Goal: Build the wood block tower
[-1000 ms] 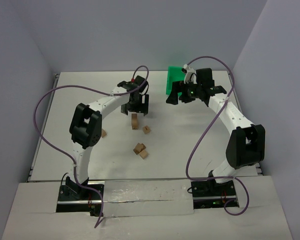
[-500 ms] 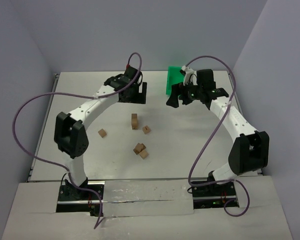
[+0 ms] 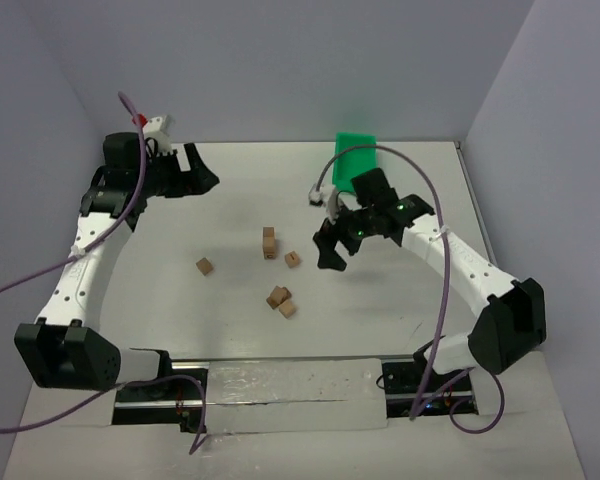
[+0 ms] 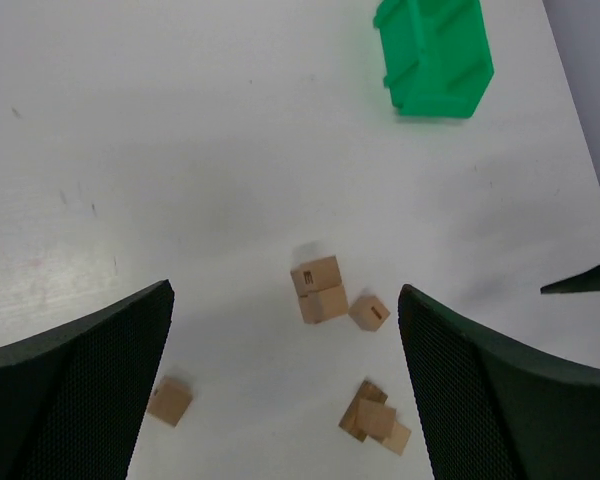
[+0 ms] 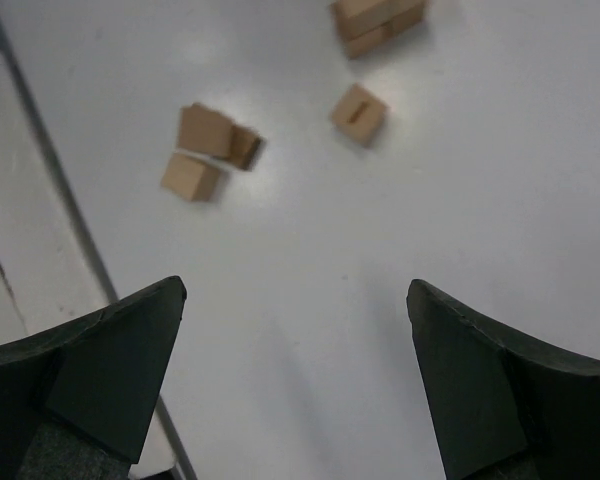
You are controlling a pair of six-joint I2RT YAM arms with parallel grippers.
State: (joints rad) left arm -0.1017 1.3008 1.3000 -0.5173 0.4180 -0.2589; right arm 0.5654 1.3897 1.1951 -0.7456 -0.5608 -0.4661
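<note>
wood blocks (image 3: 205,266): seven are counted, all tan cubes lying on the white table (image 3: 230,330).
tower (image 3: 268,242): one, made of two cubes stacked, found at mid-table.
single cubes: two; one (image 3: 293,259) is seen just right of the tower, the other well off to its left.
cluster (image 3: 282,301): one, of three cubes as far as can be told, packed together nearer the arm bases than the tower.
green bin (image 3: 355,160): one, set at the far edge.
left gripper (image 3: 202,170): fingers spread wide, nothing held; kept at the far left, well apart from every cube.
right gripper (image 3: 328,250): fingers spread wide, nothing held; positioned just right of the single cube by the tower.
</note>
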